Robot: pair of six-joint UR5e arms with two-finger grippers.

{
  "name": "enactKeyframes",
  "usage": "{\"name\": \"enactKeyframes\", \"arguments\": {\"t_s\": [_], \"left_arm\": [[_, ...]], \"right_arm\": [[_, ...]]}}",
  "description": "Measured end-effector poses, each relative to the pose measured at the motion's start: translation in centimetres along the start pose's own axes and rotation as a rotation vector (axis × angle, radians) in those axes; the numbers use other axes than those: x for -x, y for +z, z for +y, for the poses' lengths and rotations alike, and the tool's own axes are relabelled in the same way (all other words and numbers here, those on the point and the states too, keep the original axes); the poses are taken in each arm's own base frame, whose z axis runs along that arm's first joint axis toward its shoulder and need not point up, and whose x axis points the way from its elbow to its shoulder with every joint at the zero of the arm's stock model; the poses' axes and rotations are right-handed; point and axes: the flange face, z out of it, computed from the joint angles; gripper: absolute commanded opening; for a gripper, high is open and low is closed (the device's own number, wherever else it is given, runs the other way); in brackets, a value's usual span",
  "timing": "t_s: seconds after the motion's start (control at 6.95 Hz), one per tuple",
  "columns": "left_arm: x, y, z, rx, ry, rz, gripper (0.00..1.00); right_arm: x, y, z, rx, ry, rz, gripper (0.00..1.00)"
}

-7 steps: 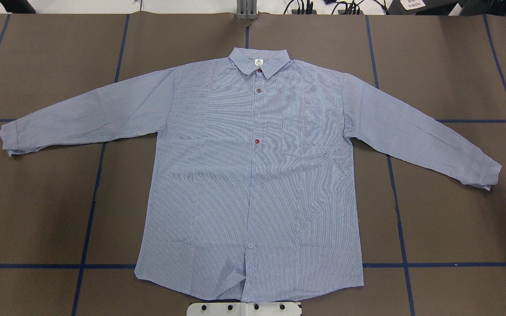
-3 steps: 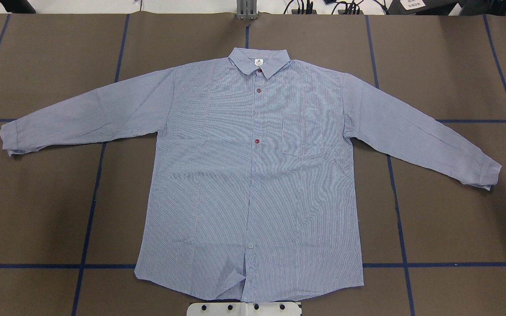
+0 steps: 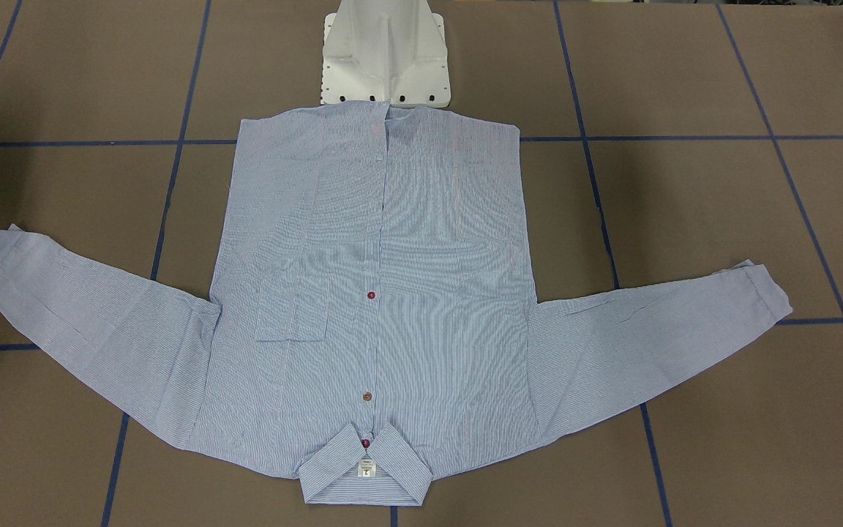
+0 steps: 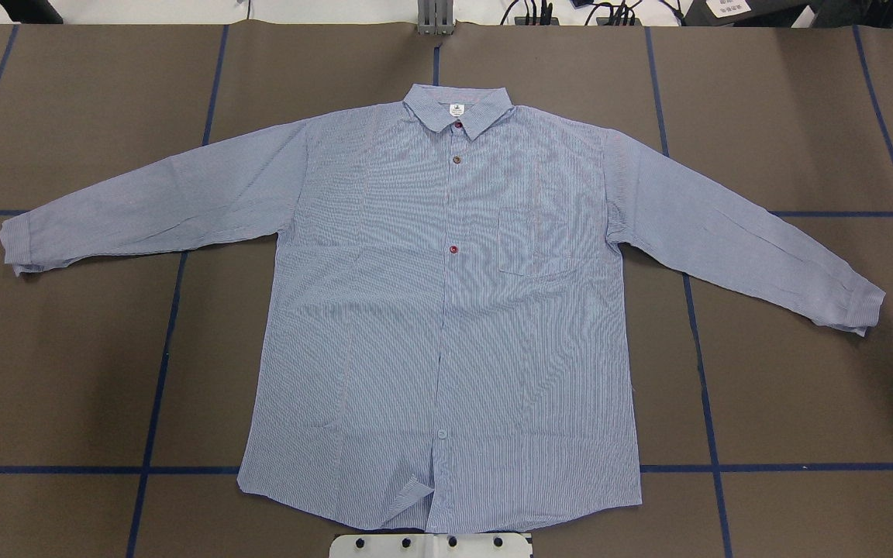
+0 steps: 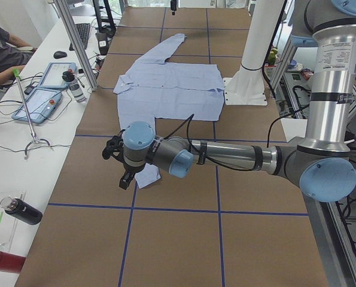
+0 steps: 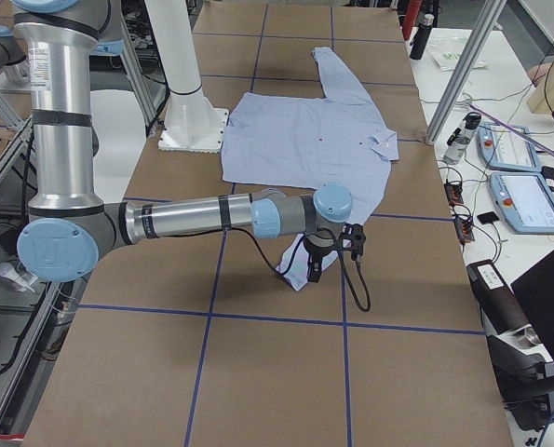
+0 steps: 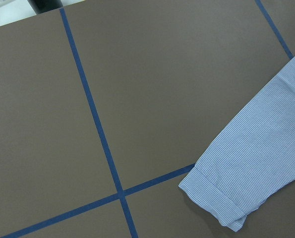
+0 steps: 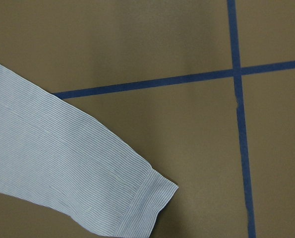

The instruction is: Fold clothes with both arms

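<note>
Overhead exterior: shirt [image 4: 446, 310] lies flat and face up, centred on the table [image 4: 67, 349], collar away from us, sleeves spread, which suits a symmetric fold. Left gripper [image 5: 125, 179] hangs by the left cuff [image 7: 221, 198], right gripper [image 6: 314, 270] by the right cuff [image 8: 132, 208], so sleeves probably go first. Can't tell jaw state from the side views.

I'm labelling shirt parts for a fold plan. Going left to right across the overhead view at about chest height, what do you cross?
On the shirt: one sleeve cuff → red button → chest pocket → other sleeve cuff.
</note>
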Motion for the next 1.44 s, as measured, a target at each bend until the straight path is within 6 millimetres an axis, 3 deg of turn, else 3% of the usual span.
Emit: {"name": "enactKeyframes", "arguments": {"t_s": [0.29,0.58,1.01,1.44], "left_arm": [[-0.2,-0.2,-0.2,-0.007,0.01,0.002,1.0],[-0.5,-0.3,-0.3,-0.024,0.03,0.006,1.0],[-0.6,-0.4,-0.3,-0.033,0.04,0.007,1.0],[-0.6,-0.4,-0.4,-0.038,0.046,0.007,1.0]], "right_arm": [[-0.9,1.5,1.0,-0.004,0.154,-0.017,0.92],[-0.9,4.9,1.1,-0.019,0.264,-0.05,0.93],[-1.0,10.1,2.1,-0.03,0.308,-0.064,0.92],[-1.0,13.5,2.3,-0.004,0.292,-0.038,0.89]]}}
